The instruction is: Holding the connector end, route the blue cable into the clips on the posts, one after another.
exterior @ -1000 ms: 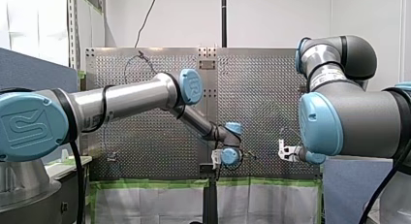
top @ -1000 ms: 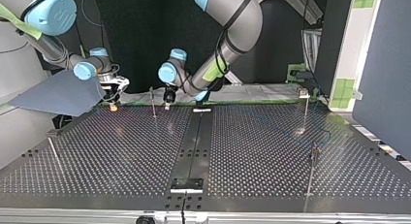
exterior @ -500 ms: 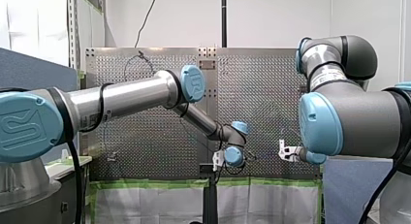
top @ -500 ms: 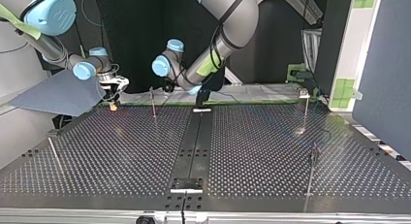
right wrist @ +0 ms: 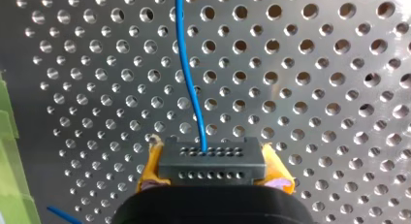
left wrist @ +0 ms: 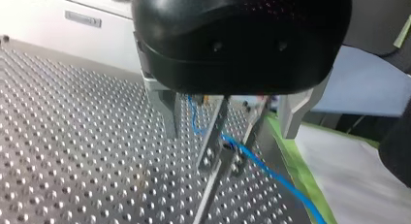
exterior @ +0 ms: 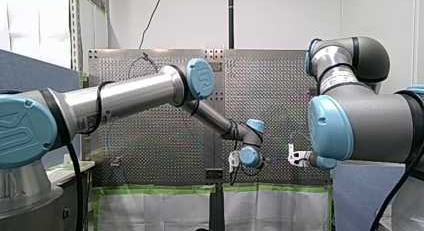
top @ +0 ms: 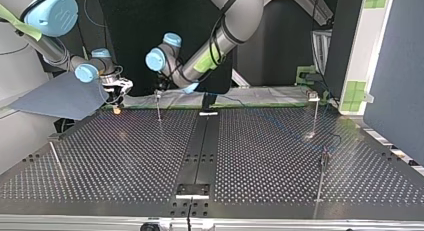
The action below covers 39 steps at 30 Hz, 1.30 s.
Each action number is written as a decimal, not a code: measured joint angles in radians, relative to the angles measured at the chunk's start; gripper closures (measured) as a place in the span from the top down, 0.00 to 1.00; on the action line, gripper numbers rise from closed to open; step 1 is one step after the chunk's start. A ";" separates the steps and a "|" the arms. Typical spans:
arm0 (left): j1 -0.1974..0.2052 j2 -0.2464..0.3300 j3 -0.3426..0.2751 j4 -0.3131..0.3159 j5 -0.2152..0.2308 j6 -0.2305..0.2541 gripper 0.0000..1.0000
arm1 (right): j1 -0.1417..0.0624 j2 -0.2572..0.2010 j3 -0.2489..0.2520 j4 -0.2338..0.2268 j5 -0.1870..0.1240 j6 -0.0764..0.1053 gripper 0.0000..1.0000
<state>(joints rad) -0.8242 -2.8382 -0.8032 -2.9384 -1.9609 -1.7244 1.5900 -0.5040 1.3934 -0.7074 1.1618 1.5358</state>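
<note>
In the right wrist view my right gripper (right wrist: 213, 178), with yellow pads, is shut on the black connector (right wrist: 211, 161). The blue cable (right wrist: 190, 83) runs from the connector away over the perforated plate. My left gripper (left wrist: 228, 122) is open, its metal fingers (left wrist: 167, 112) standing on either side of a thin post (left wrist: 213, 151). The blue cable (left wrist: 271, 173) passes through the clip on that post. In the top view my left gripper (top: 159, 88) hangs at the top of this post (top: 158, 105), and my right gripper (top: 117, 107) is further toward that view's left.
More thin posts stand on the perforated table (top: 125, 156): one at the top view's right rear (top: 315, 113), one at its right front (top: 322, 176), and a leaning one at its left (top: 55, 156). A black rail (top: 200, 151) runs down the middle. A grey panel (top: 60, 98) lies beside my right arm.
My left arm has swung toward the top view's left and risen, bringing its gripper over the rear post. My right arm and the connector have stayed put.
</note>
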 joint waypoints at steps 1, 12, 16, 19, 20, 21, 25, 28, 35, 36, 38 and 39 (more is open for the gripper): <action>-0.003 0.001 0.000 0.000 0.002 0.000 1.00 | 0.000 0.000 0.000 0.000 0.000 0.000 0.00; -0.020 0.002 -0.001 -0.016 0.006 0.000 1.00 | -0.001 0.000 0.000 0.007 0.000 0.000 0.00; -0.022 0.003 -0.001 -0.016 0.002 -0.001 1.00 | -0.001 0.000 0.000 0.006 0.000 0.001 0.00; -0.023 0.002 -0.001 -0.018 -0.001 -0.001 1.00 | -0.001 0.000 0.000 0.006 -0.003 0.003 0.00; -0.023 0.002 -0.001 -0.018 -0.003 -0.002 1.00 | -0.001 0.000 0.000 0.006 -0.004 0.003 0.00; -0.023 0.002 -0.002 -0.019 -0.004 -0.003 1.00 | -0.002 0.000 0.000 0.006 -0.006 0.003 0.00; -0.023 0.002 -0.010 -0.019 -0.007 -0.010 1.00 | -0.002 0.000 0.000 0.006 -0.008 0.003 0.00; -0.023 0.002 -0.018 -0.017 -0.008 -0.012 1.00 | -0.003 0.000 0.000 0.006 -0.008 0.004 0.00; -0.020 0.003 -0.024 -0.015 -0.008 -0.012 1.00 | -0.004 0.000 -0.001 0.006 -0.008 0.005 0.00; -0.020 0.003 -0.025 -0.014 -0.008 -0.012 1.00 | -0.004 0.000 -0.001 0.006 -0.008 0.005 0.00; -0.020 0.003 -0.025 -0.014 -0.008 -0.013 1.00 | -0.004 0.000 0.000 0.007 -0.008 0.005 0.00; -0.021 0.003 -0.025 -0.014 -0.008 -0.013 1.00 | -0.005 0.000 0.000 0.007 -0.008 0.005 0.00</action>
<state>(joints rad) -0.8448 -2.8356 -0.8282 -2.9521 -1.9688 -1.7373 1.5855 -0.5041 1.3933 -0.7008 1.1537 1.5404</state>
